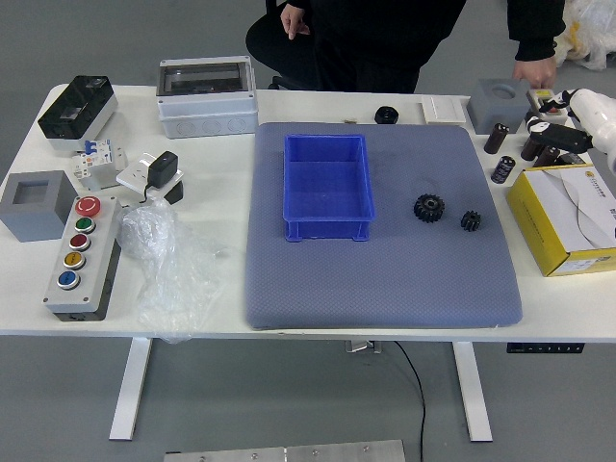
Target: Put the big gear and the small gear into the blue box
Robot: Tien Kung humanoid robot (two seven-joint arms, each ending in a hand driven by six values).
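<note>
Far left: gray recessed block (38,217) on the white table (217,313). Just right of it, a push-button station (89,258), red mushroom button at the far end, then green, dark red, yellow, blue toward me. Beyond those, a black-topped white enclosure (75,117) sits at the table's far-left corner. White terminal module (99,166) next, then a white piece with a black block on it (162,169), and a crumpled clear plastic bag (159,255) on this side of that.

Gray enclosure with tinted window (207,96) at the far edge.

Person (371,34) in dark clothes stands across the table, one hand (295,21) hanging at the side by the black chair (269,40).

Middle: blue-gray mat (385,289), blue box (328,183) on its far half. Black round part (386,115) and white square plate (443,110) just past the mat.

Right of the blue box, still outside it: big gear (428,207), then small gear (471,220), both black, flat on the mat, apart.

Further right, black cylinders (497,138) stand near a gray block with a round recess (498,102). The person's other hand (536,72) is down beside that block.

Robot's right hand (568,114) reaches in over the cylinders, black fingers spread, gap between them, gripping nothing I can see. Yellow-and-white carton (563,217) sits on the near side of it.
</note>
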